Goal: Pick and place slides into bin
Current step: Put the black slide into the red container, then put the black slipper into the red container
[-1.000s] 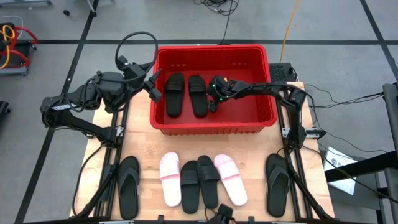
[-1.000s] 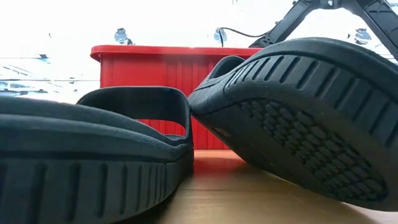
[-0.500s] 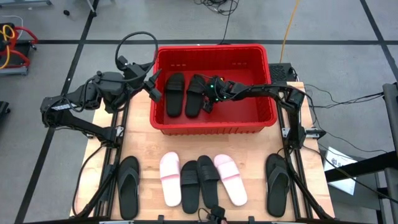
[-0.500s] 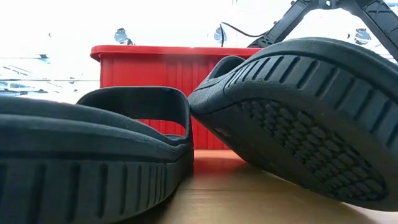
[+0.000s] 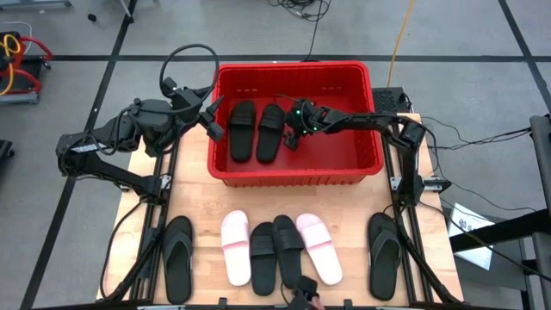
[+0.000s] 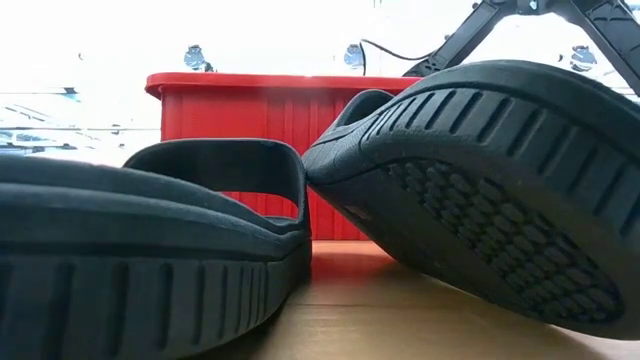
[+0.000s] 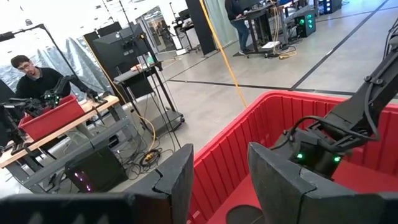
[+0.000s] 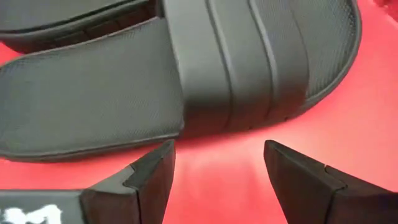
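Observation:
Two black band slides lie side by side on the floor of the red bin (image 5: 370, 120), the left one (image 5: 242, 129) straight and the right one (image 5: 269, 133) slightly askew. My right gripper (image 5: 291, 136) is down inside the bin, open, just to the right of the right slide. In the right wrist view its gripper (image 8: 217, 155) has the fingertips spread just short of that slide's band (image 8: 249, 68). My left gripper (image 5: 215, 119) is open and empty at the bin's left wall, and it also shows in the left wrist view (image 7: 217, 174).
At the table's near edge lie two black flip-flops (image 5: 177, 257) (image 5: 383, 254), two pale pink slides (image 5: 236, 247) (image 5: 318, 248) and two black slides (image 5: 263, 256) (image 5: 288, 248). In the low view these black slides (image 6: 150, 250) (image 6: 480, 180) stand close in front of the bin (image 6: 270, 110). People work at benches behind.
The right slide in the bin has slid a little toward the left slide and turned slightly askew. My right gripper has stayed low beside it and its wrist has drawn a little toward the table's far edge.

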### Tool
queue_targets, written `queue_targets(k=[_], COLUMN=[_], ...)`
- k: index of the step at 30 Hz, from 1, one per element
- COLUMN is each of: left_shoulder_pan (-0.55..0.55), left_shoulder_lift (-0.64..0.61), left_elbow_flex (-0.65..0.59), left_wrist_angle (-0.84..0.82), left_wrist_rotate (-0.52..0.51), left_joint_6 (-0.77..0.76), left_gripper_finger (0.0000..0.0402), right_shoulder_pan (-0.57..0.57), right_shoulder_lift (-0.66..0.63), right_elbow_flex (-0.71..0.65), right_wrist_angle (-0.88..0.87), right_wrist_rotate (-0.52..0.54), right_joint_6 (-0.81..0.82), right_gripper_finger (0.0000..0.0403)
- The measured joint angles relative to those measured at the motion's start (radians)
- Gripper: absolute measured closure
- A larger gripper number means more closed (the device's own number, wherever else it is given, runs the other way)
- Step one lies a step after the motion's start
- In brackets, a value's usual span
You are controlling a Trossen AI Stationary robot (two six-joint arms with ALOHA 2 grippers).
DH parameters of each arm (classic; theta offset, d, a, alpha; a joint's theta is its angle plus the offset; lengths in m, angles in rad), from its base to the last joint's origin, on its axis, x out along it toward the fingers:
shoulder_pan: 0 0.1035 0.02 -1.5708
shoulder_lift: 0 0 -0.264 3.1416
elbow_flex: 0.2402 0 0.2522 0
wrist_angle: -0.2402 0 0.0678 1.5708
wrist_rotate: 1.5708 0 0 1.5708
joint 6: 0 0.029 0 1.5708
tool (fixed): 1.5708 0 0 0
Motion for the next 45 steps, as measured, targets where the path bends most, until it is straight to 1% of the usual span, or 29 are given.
queue_targets(k=[7, 14, 17, 22, 26, 30, 32, 35, 40, 45], left_shoulder_pan=[0.0, 0.0, 0.0, 0.0, 0.0, 0.0, 0.0, 0.0, 0.0, 0.0], left_shoulder_lift=[0.0, 0.0, 0.0, 0.0, 0.0, 0.0, 0.0, 0.0, 0.0, 0.0], left_elbow_flex=[0.0, 0.0, 0.0, 0.0, 0.0, 0.0, 0.0, 0.0, 0.0, 0.0], left_wrist_angle=[0.0, 0.0, 0.0, 0.0, 0.0, -0.002, -0.005, -0.022, -0.03, -0.049], left_wrist_rotate=[0.0, 0.0, 0.0, -0.001, -0.001, -0.001, -0.001, -0.001, -0.001, -0.001], left_joint_6=[0.0, 0.001, 0.001, 0.0, 0.0, -0.001, -0.001, -0.001, 0.003, 0.003], left_gripper_finger=[0.0243, 0.0243, 0.0243, 0.0243, 0.0243, 0.0243, 0.0243, 0.0243, 0.0243, 0.0243], right_shoulder_pan=[-0.001, -0.008, -0.012, -0.018, -0.017, -0.017, -0.016, 0.005, 0.11, 0.241], right_shoulder_lift=[0.019, 0.018, 0.035, 0.037, 0.001, -0.083, -0.143, -0.258, -0.453, -0.605], right_elbow_flex=[-0.001, 0.0, 0.0, 0.0, -0.001, -0.001, -0.001, -0.001, 0.0, 0.0], right_wrist_angle=[0.035, 0.136, 0.202, 0.211, 0.228, 0.202, 0.151, 0.036, -0.18, -0.339], right_wrist_rotate=[-0.002, -0.009, -0.041, -0.053, -0.054, -0.044, -0.022, 0.014, 0.142, 0.268], right_joint_6=[-0.003, -0.008, 0.0, -0.008, -0.01, -0.029, -0.041, -0.121, -0.292, -0.323], right_gripper_finger=[0.0168, 0.0168, 0.0168, 0.0168, 0.0168, 0.0168, 0.0168, 0.0168, 0.0168, 0.0168])
